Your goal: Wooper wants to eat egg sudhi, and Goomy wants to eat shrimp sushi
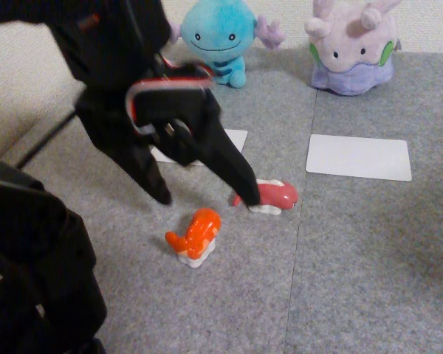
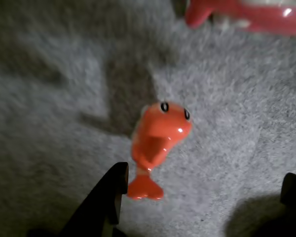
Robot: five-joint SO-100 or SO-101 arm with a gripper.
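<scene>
Orange shrimp sushi (image 2: 158, 143) sits right under the partly open gripper (image 1: 203, 200), which should drop straight, straddle its middle, then squeeze gently.

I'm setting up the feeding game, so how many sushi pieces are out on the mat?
2. The orange sushi lies on the grey mat below the open jaws; the pink-red sushi is just right of it. The arm may hide others.

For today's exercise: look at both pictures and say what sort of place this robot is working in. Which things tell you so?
Probably a home or hobby setup on a floor, not a factory: grey carpet tiles, a pale wall behind, two plush toys, Wooper and Goomy, toy sushi such as the orange piece, and white cards.
</scene>
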